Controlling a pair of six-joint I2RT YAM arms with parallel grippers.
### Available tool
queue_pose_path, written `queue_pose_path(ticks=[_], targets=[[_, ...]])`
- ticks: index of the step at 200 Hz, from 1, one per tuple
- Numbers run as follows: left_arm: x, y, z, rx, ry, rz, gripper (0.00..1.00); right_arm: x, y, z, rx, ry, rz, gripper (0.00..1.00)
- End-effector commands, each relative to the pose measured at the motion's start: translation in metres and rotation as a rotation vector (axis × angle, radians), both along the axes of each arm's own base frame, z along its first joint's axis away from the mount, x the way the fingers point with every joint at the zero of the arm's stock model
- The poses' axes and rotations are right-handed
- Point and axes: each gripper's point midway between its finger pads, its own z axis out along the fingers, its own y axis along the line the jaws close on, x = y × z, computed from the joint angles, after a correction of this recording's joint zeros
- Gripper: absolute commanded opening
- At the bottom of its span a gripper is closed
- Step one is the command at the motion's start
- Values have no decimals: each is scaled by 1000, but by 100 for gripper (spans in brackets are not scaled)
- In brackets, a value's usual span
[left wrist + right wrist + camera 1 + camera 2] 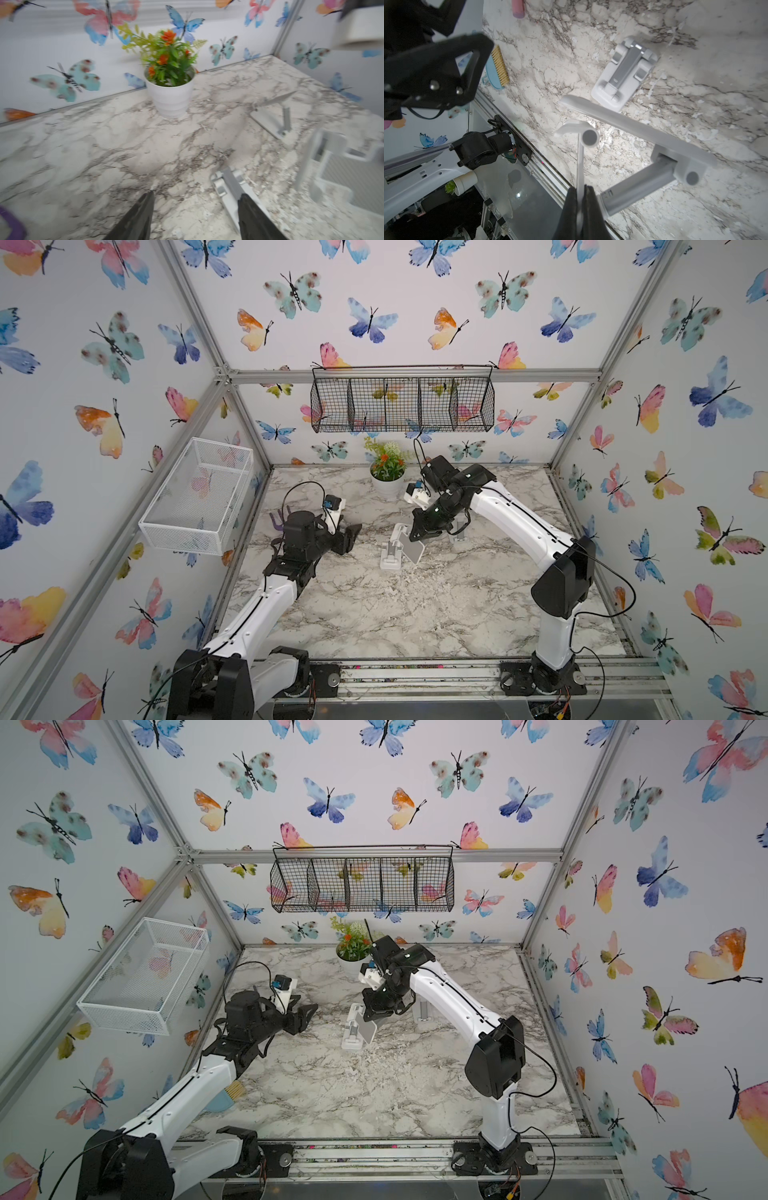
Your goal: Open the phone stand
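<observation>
The right gripper is pinched tight on the thin rest plate of the stand. The wrist view shows that plate edge-on between the black fingers. The stand is partly unfolded: its grey arm slants away from the gripper to a hinge on the long base plate, and the hooked lip of the rest plate points away from the fingers. In a top view the stand sits in front of the pot, on the side nearer the arm bases and a little toward the right arm. Whether its base plate touches the table I cannot tell.

A second stand lies flat and folded on the table just beside the held one, also in front of the pot. A third stand stands unfolded, its plate tilted over its flat base. It is in front of the pot toward the right arm, and that arm mostly hides it in both top views.

The left gripper is in front of the pot on the left arm's side, apart from all three stands, its fingers spread wide with nothing between them. A blue brush lies well away from the pot, by the left arm's base
</observation>
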Motion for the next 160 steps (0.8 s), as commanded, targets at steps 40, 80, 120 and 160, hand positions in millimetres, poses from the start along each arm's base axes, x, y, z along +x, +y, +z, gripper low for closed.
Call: queue_pose_path(ticks=[40, 80, 120, 160], targets=[[-67, -67, 7, -264, 210, -453, 69, -20, 6, 21, 93, 71, 79, 1], [-66, -78, 9, -285, 270, -546, 61, -23, 7, 22, 104, 82, 86, 1], [-56, -83, 12, -293, 277, -567, 57, -25, 6, 25, 107, 81, 96, 1], [-52, -88, 9, -316, 312, -600, 54, -25, 8, 29, 119, 69, 97, 1]])
